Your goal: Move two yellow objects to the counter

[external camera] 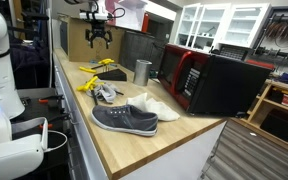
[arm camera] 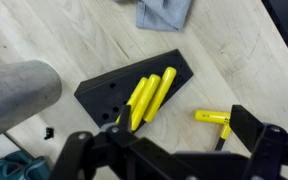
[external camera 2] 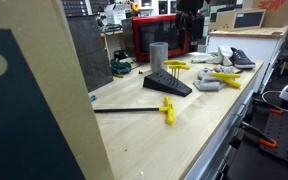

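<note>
In the wrist view a black wedge-shaped holder (arm camera: 104, 90) lies on the wooden counter (arm camera: 224, 60). Three yellow handles (arm camera: 147, 97) rest side by side in it. A yellow T-handle tool (arm camera: 212, 117) lies on the counter just right of it, close to my right finger. My gripper (arm camera: 164, 140) is open and empty, above the holder's near end. In an exterior view the gripper (external camera: 99, 36) hangs well above the counter's far end, over yellow pieces (external camera: 102, 66). The T-handle tool (external camera 2: 168, 108) and holder (external camera 2: 170, 84) also show in an exterior view.
A steel cup (arm camera: 19, 92) stands left of the holder. A grey sneaker (external camera: 124, 119) and a white object (external camera: 159, 106) lie nearer the counter's front. A red-and-black microwave (external camera: 209, 80) stands along the counter's far side. More yellow pieces (external camera 2: 224, 76) lie near the sneaker.
</note>
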`<state>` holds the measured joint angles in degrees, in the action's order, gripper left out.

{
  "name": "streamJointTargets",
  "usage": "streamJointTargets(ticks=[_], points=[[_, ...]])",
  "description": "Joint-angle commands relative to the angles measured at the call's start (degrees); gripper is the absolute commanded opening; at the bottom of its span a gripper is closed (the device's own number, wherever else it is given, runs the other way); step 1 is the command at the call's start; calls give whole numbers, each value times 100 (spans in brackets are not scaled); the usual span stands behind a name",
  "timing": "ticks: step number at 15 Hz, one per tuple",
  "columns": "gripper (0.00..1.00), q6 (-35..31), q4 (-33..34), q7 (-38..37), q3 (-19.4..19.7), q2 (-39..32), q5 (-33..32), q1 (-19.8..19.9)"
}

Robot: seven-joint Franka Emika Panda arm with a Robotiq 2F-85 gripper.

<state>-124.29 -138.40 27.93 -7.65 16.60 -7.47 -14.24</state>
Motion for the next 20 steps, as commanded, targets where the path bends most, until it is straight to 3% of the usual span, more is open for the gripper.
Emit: streamJointTargets(ticks=[1,6,14,20], points=[[100,-399,96,-12,146,-143,453,18],[100,-595,189,-250,336,-155,1049,120],[100,-513,496,-1593,355,-61,2129,280],[100,-301,528,-2286,343,303,2281,375]])
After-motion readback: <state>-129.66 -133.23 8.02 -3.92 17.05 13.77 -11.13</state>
